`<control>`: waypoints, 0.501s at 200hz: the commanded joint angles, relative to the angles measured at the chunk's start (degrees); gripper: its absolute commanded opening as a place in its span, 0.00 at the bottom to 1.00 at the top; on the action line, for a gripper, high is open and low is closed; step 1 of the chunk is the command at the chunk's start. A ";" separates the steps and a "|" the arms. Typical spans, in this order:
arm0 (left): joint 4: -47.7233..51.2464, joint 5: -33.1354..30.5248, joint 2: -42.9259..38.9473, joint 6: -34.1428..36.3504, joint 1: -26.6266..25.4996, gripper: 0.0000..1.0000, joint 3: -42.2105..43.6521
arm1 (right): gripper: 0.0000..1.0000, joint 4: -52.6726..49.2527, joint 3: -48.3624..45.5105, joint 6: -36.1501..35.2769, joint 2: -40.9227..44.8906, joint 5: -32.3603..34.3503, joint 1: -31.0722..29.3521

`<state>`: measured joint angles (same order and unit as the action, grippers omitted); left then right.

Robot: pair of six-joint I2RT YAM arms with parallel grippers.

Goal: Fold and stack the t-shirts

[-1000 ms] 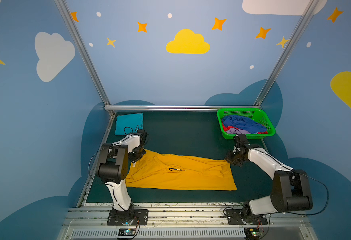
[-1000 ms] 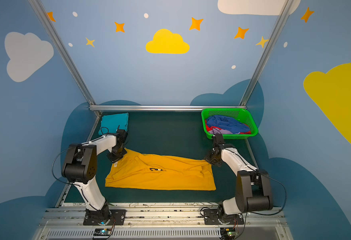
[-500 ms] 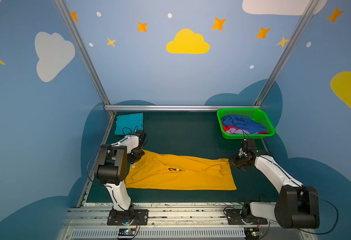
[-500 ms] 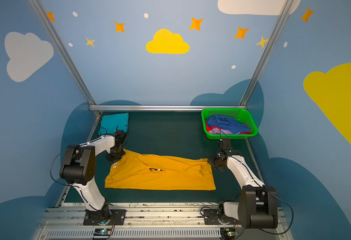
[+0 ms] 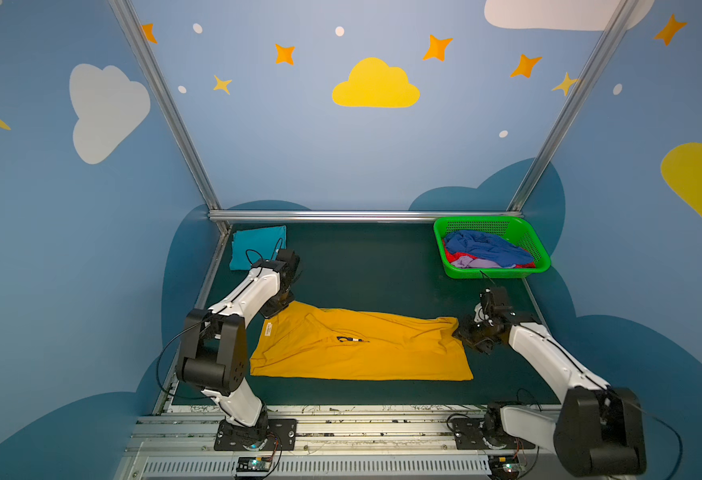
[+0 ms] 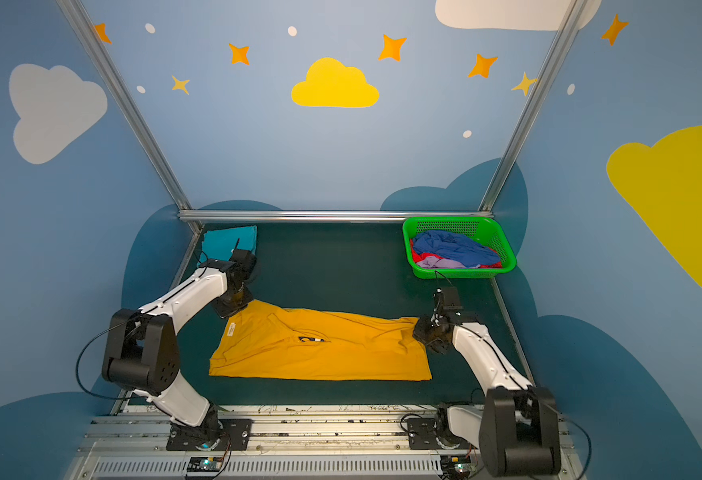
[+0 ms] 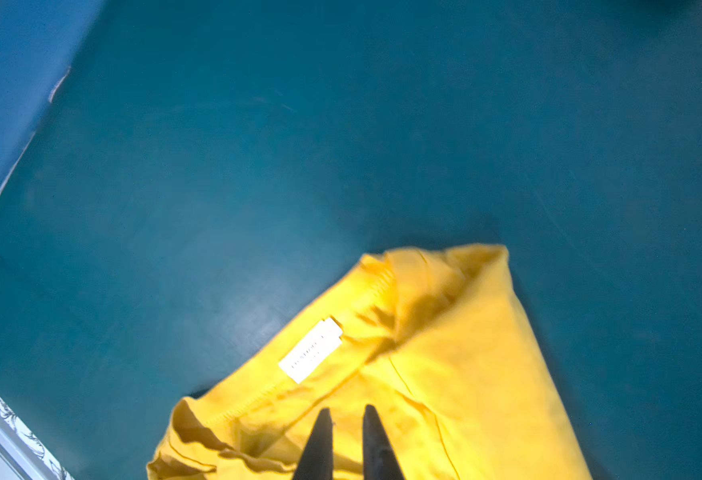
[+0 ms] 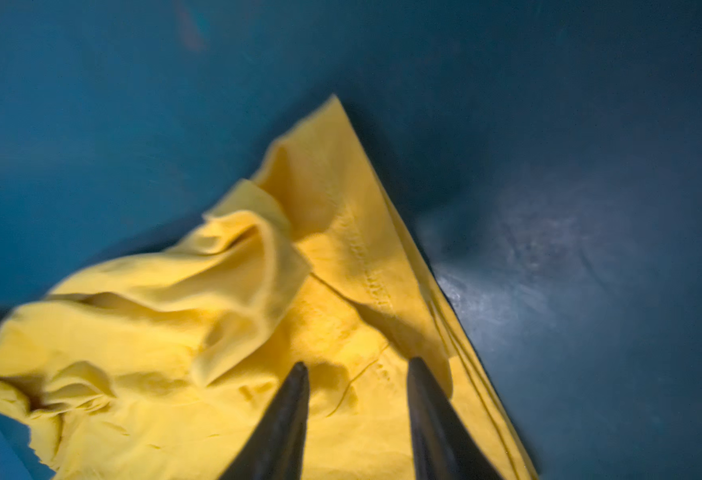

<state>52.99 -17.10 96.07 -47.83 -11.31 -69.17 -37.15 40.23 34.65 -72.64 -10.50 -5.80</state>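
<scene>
Since a second ago the right arm has dropped and stretched out low, and both grippers have let their fingers part. The right gripper (image 8: 357, 362) now stands spread over the far right corner of the mustard-yellow t-shirt (image 5: 362, 353), with nothing pinched between its fingers (image 8: 287, 415). The left gripper (image 7: 347, 409) shows only a narrow gap, its tips well above the cloth at the far left corner; no fabric is seen caught in it.

This t-shirt lies flat on the table (image 5: 374, 266), near the front edge, folded lengthwise into a long band. Its long axis runs across the table from left to right. The collar end, with the white label (image 5: 268, 330), points toward the left arm; the hem end points toward the right arm, where the far corner is rumpled. A sliver of dark print (image 5: 351, 339) shows at the fold near the middle.

A folded teal t-shirt (image 5: 258, 247) sits in the far left corner. The green basket (image 5: 540, 266) in the far right corner holds a blue t-shirt (image 5: 482, 247), a red t-shirt (image 5: 451, 255) and a lavender t-shirt (image 5: 472, 262), all crumpled together.
</scene>
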 commanded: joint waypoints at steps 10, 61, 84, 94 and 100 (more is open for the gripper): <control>0.09 2.46 4.25 -1.88 -1.68 0.18 -0.28 | 0.45 0.16 4.42 -1.78 -8.39 -2.91 -1.59; -2.60 3.38 10.60 -2.37 -1.48 0.18 -0.54 | 0.39 1.63 7.06 -2.21 -10.61 -1.70 -4.21; -4.47 4.95 13.17 -2.55 -0.07 0.17 0.10 | 0.12 1.59 7.34 -2.34 -12.15 -2.06 -4.24; -5.52 5.69 13.80 -2.76 0.82 0.17 0.78 | 0.03 1.43 7.05 -2.07 -12.22 -1.92 -4.17; -6.10 5.99 14.09 -2.74 1.40 0.17 1.24 | 0.00 1.38 6.71 -1.76 -11.82 -1.67 -3.87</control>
<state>49.21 -12.60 108.38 -49.82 -12.12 -69.34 -35.00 46.76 32.86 -83.85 -12.38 -9.91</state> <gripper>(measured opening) 0.167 0.069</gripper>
